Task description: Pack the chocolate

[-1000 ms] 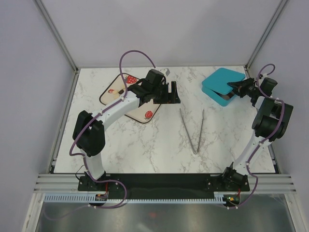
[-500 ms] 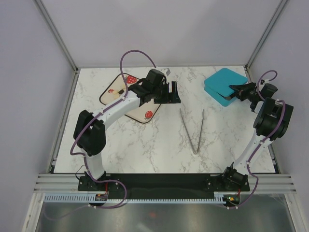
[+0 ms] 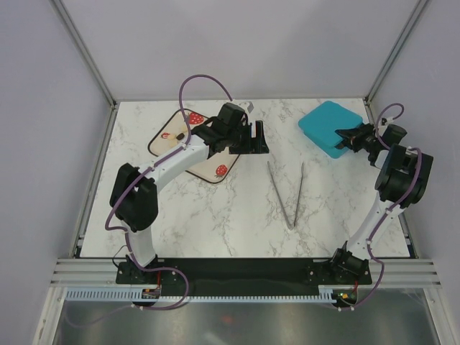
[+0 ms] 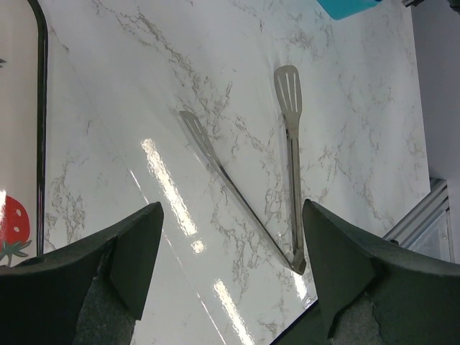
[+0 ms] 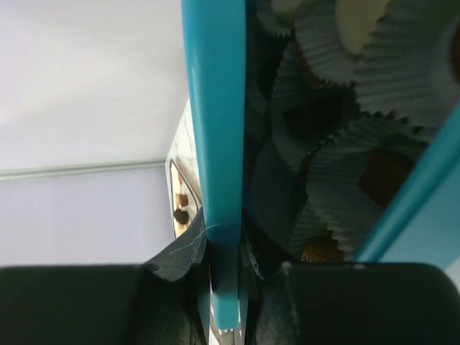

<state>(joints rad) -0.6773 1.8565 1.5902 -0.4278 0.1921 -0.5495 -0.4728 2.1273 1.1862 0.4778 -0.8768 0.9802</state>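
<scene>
Looking down on a white marble desk point(image 3: 237, 215) boxed in by pale walls. Making out the chocolate point(image 5: 384, 176) only in part: brown and cream pieces sitting in pleated paper cups point(image 5: 402, 65) inside the teal box point(image 3: 323, 126) at the far right, mostly blocked by the teal lid point(image 5: 215, 144) and cut off by the frame. Finding the right fingers point(image 5: 72, 302) pinching that lid's edge, close to the desk's right border. Spotting a few more tiny pieces, blurred, on the strawberry board point(image 3: 172, 147) at the far left. Noting the left fingers point(image 4: 122, 266) spread wide, gripping nothing, hovering just right of the board. Seeing open marble stretching near and centre, with only steel tongs point(image 3: 287, 190) lying there.
</scene>
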